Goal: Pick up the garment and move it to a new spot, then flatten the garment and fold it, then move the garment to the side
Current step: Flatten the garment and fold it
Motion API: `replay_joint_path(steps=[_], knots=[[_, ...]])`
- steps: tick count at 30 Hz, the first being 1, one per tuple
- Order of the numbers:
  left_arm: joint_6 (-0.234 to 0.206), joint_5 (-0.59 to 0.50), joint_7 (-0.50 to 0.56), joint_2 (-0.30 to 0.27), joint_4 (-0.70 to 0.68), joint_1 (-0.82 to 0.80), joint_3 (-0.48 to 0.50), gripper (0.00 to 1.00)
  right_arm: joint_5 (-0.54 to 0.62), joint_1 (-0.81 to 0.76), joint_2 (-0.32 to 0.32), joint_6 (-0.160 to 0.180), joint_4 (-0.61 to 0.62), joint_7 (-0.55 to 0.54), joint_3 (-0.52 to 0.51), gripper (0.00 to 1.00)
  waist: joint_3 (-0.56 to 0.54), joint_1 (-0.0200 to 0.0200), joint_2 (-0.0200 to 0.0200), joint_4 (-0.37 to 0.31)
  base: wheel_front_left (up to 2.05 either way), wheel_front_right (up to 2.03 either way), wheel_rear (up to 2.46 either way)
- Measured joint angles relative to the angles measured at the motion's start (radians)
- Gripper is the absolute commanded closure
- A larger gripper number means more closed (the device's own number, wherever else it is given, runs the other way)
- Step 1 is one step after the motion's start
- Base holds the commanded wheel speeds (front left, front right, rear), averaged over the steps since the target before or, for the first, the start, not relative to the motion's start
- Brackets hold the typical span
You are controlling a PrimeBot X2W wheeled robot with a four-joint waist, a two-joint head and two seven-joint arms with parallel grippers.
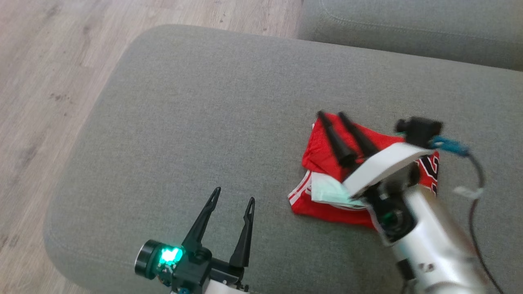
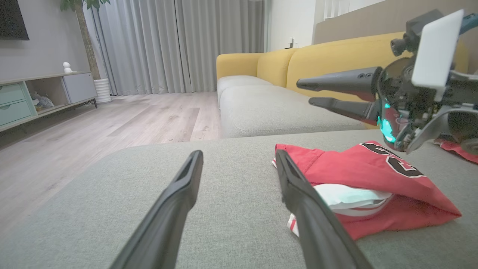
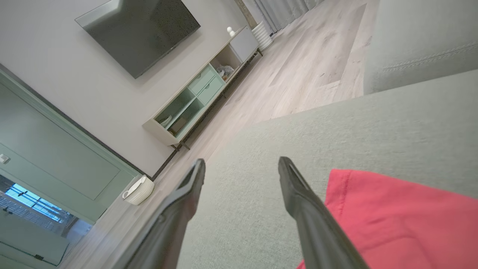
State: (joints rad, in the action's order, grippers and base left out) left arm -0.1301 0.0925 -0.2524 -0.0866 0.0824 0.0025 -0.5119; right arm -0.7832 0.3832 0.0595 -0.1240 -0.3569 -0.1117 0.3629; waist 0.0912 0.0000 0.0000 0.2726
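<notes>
So the garment is lying folded-ish on the right part of the grey cushion, red side up. A white layer is poking out along the edge nearest the robot.

The right gripper is hanging right over it with its fingers spread wide and nothing between them. I can't tell if the tips are touching the cloth or just floating above it. The left gripper is also standing wide and holding nothing, waiting off to the left and apart from the garment.

I'm guessing the fold is basically done and the shift to the side is what's left. Here's what's worrying me:

- The cloth is looking thin and slippery. If the right fingers are only pinching the top layer, the whole stack is going to peel open on the lift and the fold is gone.
- That white bit is already sticking out, so any dragging across the cushion is probably going to pull it further out and skew the layers.
- The fingertips are pointy and could catch the fabric, so the garment might be tagging along when the arm is pulling away.
- A cable is dangling by the right wrist close to the garment's far corner and could hook it.
- If the left arm is swinging in to help, its right finger could shove the near edge.
</notes>
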Motion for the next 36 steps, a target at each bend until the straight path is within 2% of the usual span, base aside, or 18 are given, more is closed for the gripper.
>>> replay_joint_path(steps=[2,5,8,9,10,11,18,28,36], knots=[[0.000,-0.006,0.000,0.002,0.000,0.001,0.003,0.00,0.000,-0.001,0.026,0.000,0.009,-0.015,-0.047,0.00,-0.007,0.0000,0.0000,-0.002,0.00,0.00,0.00],[0.002,-0.007,0.000,0.002,-0.002,0.003,0.012,0.00,-0.007,-0.011,0.129,0.000,0.012,-0.072,-0.126,0.00,-0.014,0.0000,0.0000,-0.005,0.00,0.00,0.00],[0.007,-0.015,0.000,0.003,-0.009,0.004,0.027,0.00,-0.078,-0.049,0.213,0.000,0.016,-0.159,-0.179,0.00,-0.013,0.0000,0.0000,-0.010,0.00,0.00,0.00],[0.007,-0.015,0.000,0.003,-0.009,0.004,0.027,0.00,-0.078,-0.049,0.213,0.000,0.016,-0.159,-0.179,0.00,-0.013,0.0000,0.0000,-0.010,0.00,0.00,0.00],[0.007,-0.015,0.000,0.003,-0.010,0.004,0.028,0.00,-0.091,-0.068,0.237,0.000,0.015,-0.182,-0.184,0.59,-0.012,0.0000,0.0000,-0.011,0.00,0.00,0.00],[0.007,-0.015,0.000,0.003,-0.010,0.004,0.028,0.00,-0.106,-0.084,0.251,0.000,0.013,-0.196,-0.190,1.00,-0.011,0.0000,0.0000,-0.012,0.00,0.00,0.00],[0.016,-0.015,0.000,0.011,-0.009,0.004,0.027,0.00,-0.267,-0.108,0.263,0.000,0.008,-0.320,-0.166,1.00,0.002,0.0000,0.0000,-0.008,0.00,0.00,0.00],[0.017,-0.025,0.000,0.019,-0.018,-0.009,0.025,0.00,-0.309,-0.103,0.269,0.000,-0.037,-0.390,-0.008,1.00,0.029,0.0001,0.0000,0.018,0.00,0.00,0.00],[0.017,-0.032,0.000,0.020,-0.017,-0.006,0.028,0.00,-0.447,-0.163,0.250,0.000,0.180,-0.411,0.189,1.00,-0.002,0.0000,0.0000,-0.008,0.00,0.00,0.00]])
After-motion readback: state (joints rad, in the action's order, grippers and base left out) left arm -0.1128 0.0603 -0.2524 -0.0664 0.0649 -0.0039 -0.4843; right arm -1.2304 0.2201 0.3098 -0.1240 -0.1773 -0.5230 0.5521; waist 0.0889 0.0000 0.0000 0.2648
